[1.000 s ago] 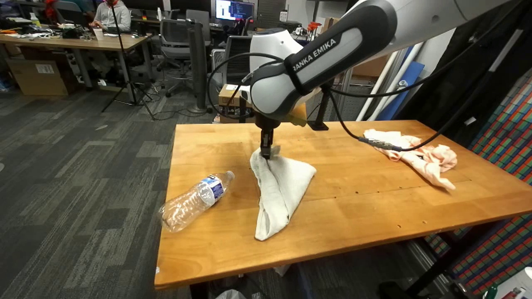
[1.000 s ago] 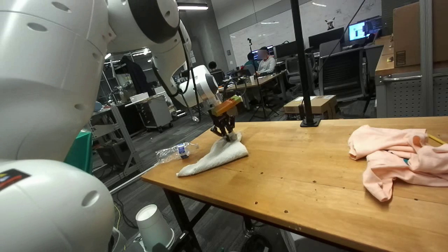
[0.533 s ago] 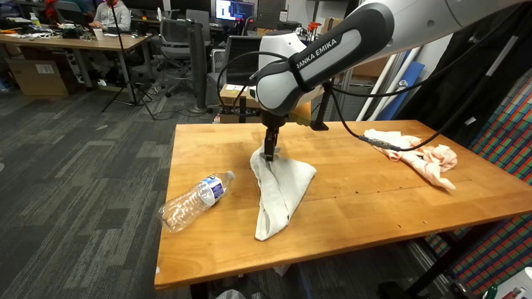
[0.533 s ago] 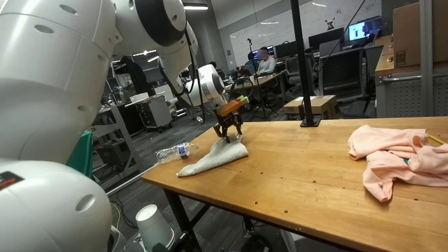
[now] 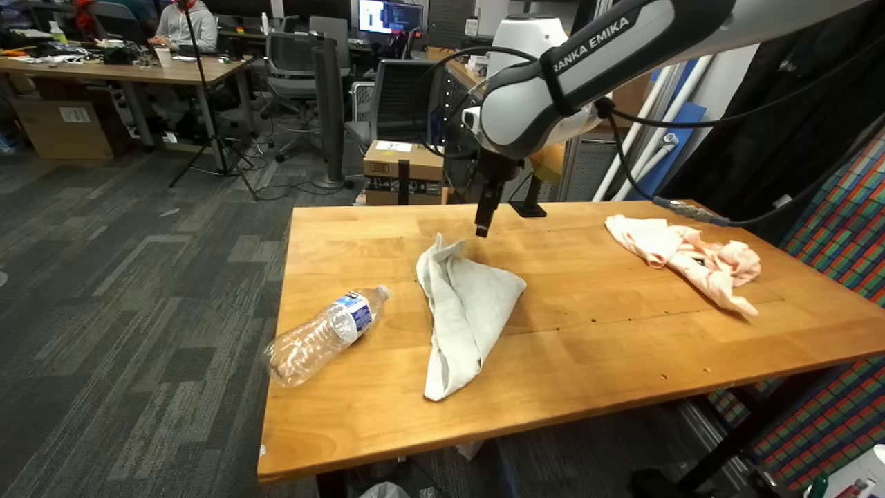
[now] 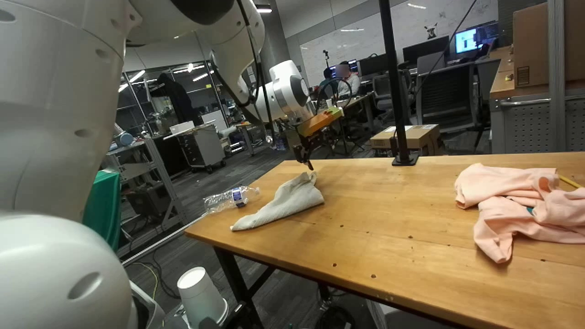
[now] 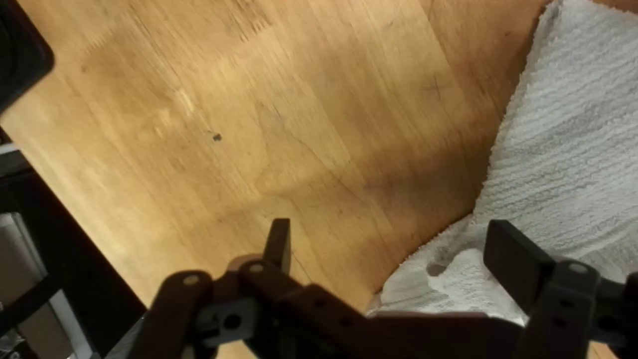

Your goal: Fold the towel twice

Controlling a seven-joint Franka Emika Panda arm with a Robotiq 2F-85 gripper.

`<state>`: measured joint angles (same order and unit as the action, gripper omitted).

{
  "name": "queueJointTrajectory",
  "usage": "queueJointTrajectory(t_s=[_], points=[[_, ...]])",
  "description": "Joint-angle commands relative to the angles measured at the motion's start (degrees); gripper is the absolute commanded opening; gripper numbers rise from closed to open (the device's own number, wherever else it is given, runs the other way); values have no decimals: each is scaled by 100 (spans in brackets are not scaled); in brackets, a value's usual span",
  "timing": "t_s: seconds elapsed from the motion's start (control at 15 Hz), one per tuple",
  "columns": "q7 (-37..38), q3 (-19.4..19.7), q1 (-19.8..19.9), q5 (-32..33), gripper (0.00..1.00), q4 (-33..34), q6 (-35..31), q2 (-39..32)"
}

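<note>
The towel (image 5: 480, 297) is white and lies on the table in a narrow, roughly triangular folded shape. Its far corner stands up in a small crumpled peak, seen in both exterior views, with the towel (image 6: 285, 203) tapering toward the table's near end. My gripper (image 5: 482, 232) hangs above the table just beyond that peak, apart from the cloth. In the wrist view my gripper (image 7: 390, 223) has its fingers spread wide with nothing held. One finger is over bare wood, and the other finger (image 7: 516, 264) is over the towel (image 7: 573, 149).
A clear plastic bottle (image 5: 325, 339) lies on its side beside the towel, close to the table's edge. A crumpled pink cloth (image 6: 525, 205) rests farther along the wooden table (image 5: 622, 373). A black post (image 6: 397, 91) rises from the table's back edge.
My gripper has opened and let go of the towel's far corner. It has risen and moved back, away from the cloth. The towel has stayed in place, its corner now sticking up.
</note>
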<state>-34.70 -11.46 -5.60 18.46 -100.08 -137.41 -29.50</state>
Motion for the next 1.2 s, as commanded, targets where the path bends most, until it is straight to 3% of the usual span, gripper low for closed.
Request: queueJointTrajectory(t_s=[0.0, 0.47, 0.53, 0.67, 1.13], points=[[-53, 45, 276, -264, 100, -907, -443, 855], [348, 260, 612, -835, 100, -2851, -1349, 2655], [105, 290, 498, -659, 100, -2006, -1030, 1827], [123, 336, 489, -665, 100, -2212, -1020, 2052], [121, 320, 470, -666, 100, -2106, -1026, 1827]])
